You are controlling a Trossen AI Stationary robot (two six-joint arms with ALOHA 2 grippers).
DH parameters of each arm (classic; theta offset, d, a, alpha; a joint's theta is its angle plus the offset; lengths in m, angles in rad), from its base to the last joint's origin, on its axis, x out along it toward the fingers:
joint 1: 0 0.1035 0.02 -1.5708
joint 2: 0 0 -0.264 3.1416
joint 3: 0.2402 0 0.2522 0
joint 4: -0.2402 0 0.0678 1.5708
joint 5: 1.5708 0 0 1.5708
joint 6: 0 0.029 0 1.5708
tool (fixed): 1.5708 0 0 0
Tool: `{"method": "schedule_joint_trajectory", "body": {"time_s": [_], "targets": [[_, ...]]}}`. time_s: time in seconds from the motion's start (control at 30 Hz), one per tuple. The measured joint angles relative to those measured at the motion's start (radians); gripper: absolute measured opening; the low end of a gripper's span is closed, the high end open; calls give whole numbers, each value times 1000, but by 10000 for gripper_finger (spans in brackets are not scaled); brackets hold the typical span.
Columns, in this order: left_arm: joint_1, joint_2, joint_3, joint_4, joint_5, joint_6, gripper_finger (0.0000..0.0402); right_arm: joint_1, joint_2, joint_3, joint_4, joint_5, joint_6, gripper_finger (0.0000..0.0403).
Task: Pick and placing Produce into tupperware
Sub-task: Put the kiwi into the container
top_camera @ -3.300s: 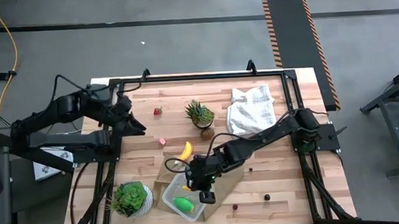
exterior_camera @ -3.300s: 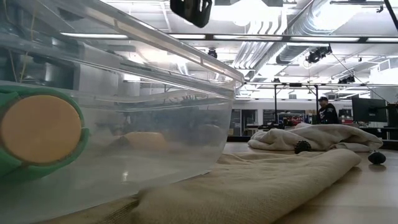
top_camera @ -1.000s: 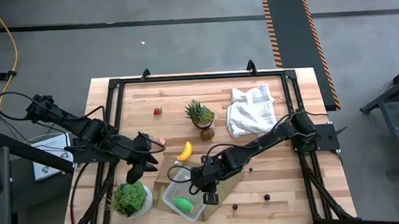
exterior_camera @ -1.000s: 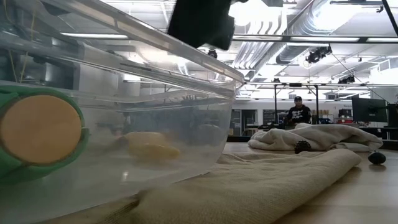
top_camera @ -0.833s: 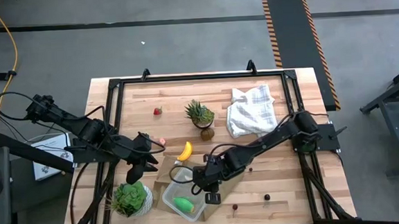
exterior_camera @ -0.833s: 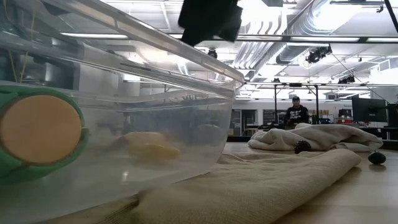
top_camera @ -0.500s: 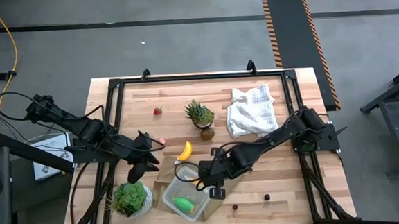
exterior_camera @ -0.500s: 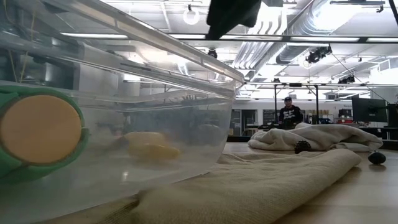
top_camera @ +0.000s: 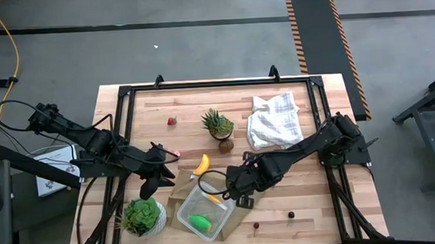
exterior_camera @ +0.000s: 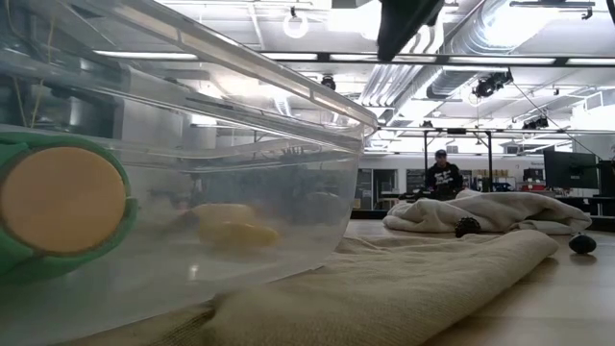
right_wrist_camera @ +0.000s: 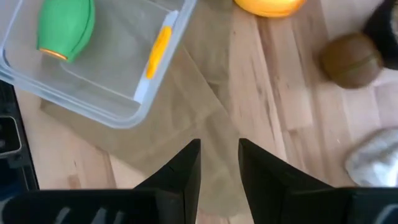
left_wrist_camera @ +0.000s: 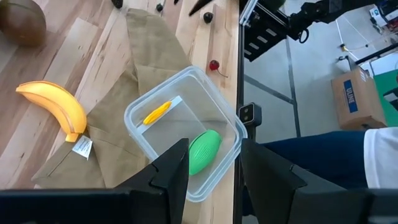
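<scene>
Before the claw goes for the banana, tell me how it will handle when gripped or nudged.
The banana is curved and lies flat on the wood, so a nudge would probably spin it rather than roll it. Its surface looks smooth and glossy, so it may slip between the fingers. That smooth look suggests a light toy.

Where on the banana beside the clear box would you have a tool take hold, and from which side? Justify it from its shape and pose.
Grip the banana across its curved middle, coming straight down from above. It lies flat on the wood with bare space along both long sides, and its ends taper, so they would likely slip.
</scene>
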Motion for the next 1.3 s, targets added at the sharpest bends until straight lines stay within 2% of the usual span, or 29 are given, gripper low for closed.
{"method": "schedule_joint_trajectory", "body": {"time_s": [0.2, 0.57, 0.8, 1.0, 1.2, 1.3], "targets": [[0, 0, 0, 1, -3, 0, 134, 5, -77, 0, -51, 75, 36, 98], [0, 0, 0, 0, -71, 0, 134, 31, -231, 0, -214, 241, 169, 98], [0, 0, 0, -12, -71, 0, 134, 108, -292, 0, -392, 383, 375, 98], [0, 0, 0, -15, -66, 0, 134, 180, -320, -6, -447, 458, 523, 98], [0, 0, 0, -20, -71, 0, 134, 219, -365, -138, -424, 457, 677, 98], [0, 4, 0, -21, -74, 0, 134, 236, -402, -240, -327, 451, 744, 98]]}}
